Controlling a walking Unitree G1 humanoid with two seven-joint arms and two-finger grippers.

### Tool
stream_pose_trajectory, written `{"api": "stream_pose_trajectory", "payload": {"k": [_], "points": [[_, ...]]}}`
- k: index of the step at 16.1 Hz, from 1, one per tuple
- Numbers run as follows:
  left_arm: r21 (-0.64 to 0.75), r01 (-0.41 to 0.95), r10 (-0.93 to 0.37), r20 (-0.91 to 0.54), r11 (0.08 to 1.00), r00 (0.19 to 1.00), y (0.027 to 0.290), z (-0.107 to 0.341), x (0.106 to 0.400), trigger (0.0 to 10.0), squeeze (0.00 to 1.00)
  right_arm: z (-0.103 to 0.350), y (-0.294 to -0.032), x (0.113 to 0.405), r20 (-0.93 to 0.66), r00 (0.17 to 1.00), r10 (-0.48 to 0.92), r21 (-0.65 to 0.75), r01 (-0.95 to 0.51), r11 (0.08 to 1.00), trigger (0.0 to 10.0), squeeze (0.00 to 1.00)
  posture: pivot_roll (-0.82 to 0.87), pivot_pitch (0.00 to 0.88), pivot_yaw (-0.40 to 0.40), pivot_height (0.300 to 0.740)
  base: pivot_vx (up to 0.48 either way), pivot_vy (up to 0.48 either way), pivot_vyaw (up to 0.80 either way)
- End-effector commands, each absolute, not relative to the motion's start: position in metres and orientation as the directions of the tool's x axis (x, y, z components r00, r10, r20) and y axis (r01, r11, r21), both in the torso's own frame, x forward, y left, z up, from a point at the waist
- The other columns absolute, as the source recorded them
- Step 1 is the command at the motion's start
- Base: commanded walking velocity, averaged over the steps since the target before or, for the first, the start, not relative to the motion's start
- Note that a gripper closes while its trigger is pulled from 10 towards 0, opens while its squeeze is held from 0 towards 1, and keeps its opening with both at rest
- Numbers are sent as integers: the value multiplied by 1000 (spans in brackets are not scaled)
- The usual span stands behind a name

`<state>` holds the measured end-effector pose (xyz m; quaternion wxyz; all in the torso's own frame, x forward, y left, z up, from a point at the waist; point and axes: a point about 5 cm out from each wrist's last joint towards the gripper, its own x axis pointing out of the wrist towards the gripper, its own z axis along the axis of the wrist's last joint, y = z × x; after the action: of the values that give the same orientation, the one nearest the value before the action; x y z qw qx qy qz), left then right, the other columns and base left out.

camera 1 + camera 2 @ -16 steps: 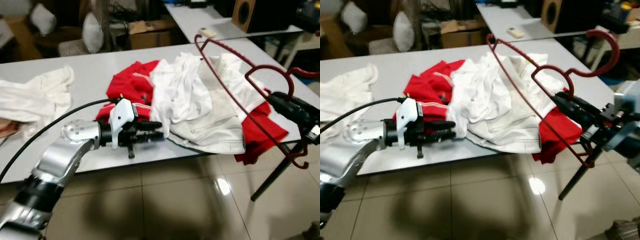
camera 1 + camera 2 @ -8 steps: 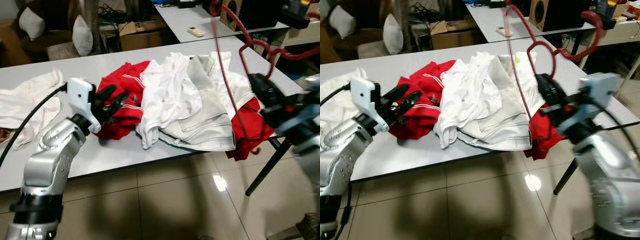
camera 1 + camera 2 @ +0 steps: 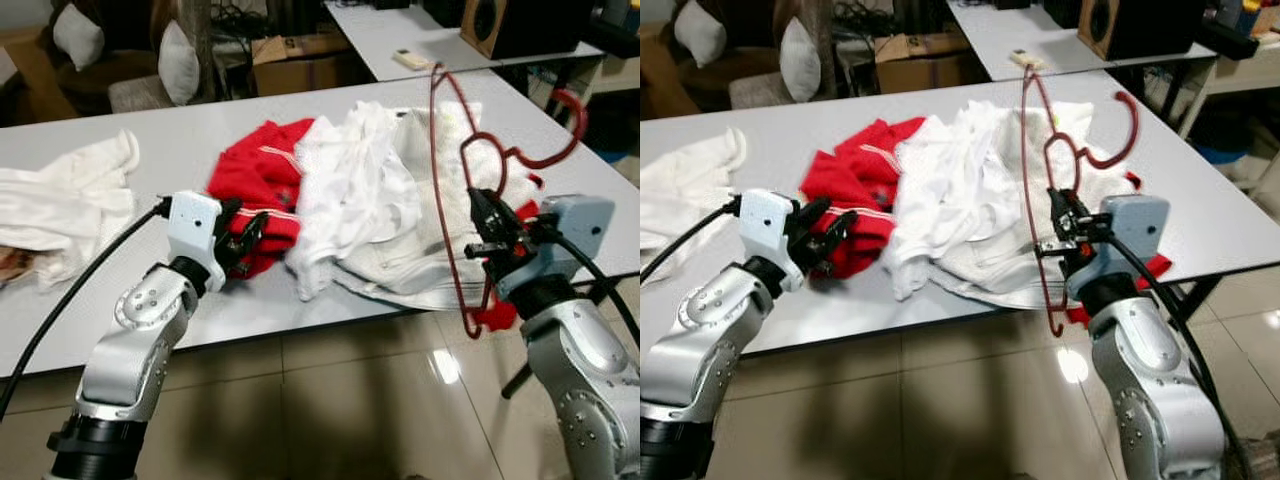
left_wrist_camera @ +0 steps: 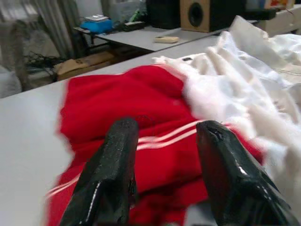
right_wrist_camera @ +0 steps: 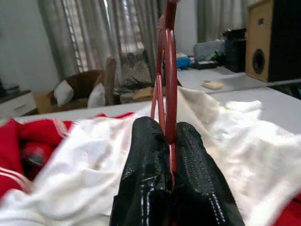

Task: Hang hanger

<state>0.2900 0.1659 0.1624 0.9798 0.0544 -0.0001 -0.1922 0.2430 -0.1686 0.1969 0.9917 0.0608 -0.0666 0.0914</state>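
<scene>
A dark red wire hanger stands upright over the table's right part, its hook pointing right. My right gripper is shut on the hanger's lower wire; the right wrist view shows the hanger pinched between the black fingers. My left gripper hovers open just over the red garment, with nothing between its fingers. A heap of white clothes lies behind and under the hanger.
The grey table has its front edge near me, with shiny tiled floor below. More white cloth lies at the left. A second table with a wooden speaker stands behind; boxes and cushions are at the back.
My right arm has moved the hanger to the left, still held. My left gripper has moved but is still near the red garment. The camera has also shifted.
</scene>
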Motion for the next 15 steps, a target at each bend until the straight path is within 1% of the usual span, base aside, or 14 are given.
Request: {"api": "stream_pose_trajectory", "payload": {"k": [1, 4, 5, 7, 15], "points": [[119, 358, -359, -15, 926, 933, 170, 165, 290, 10000, 0, 201, -166, 243, 169, 972, 164, 109, -184, 977, 10000, 0, -129, 0, 77, 740, 0, 420, 0], [132, 347, -347, -17, 929, 938, 170, 165, 294, 10000, 0, 192, -163, 244, 134, 980, 148, 118, -164, 979, 10000, 0, -130, 0, 78, 740, 0, 470, 0], [130, 341, -342, -19, 931, 940, 169, 164, 295, 10000, 0, 188, -168, 244, 121, 987, 108, 94, -120, 988, 10000, 0, -134, 0, 82, 740, 0, 480, 0], [125, 344, -344, -21, 931, 939, 168, 163, 295, 10000, 0, 186, -172, 243, 117, 990, 84, 81, -94, 992, 10000, 0, -142, 0, 85, 740, 0, 480, 0], [123, 344, -345, -16, 931, 939, 166, 166, 300, 10000, 0, 187, -169, 246, 128, 986, 103, 61, -111, 992, 10000, 0, -132, 0, 83, 740, 0, 480, 0]]}}
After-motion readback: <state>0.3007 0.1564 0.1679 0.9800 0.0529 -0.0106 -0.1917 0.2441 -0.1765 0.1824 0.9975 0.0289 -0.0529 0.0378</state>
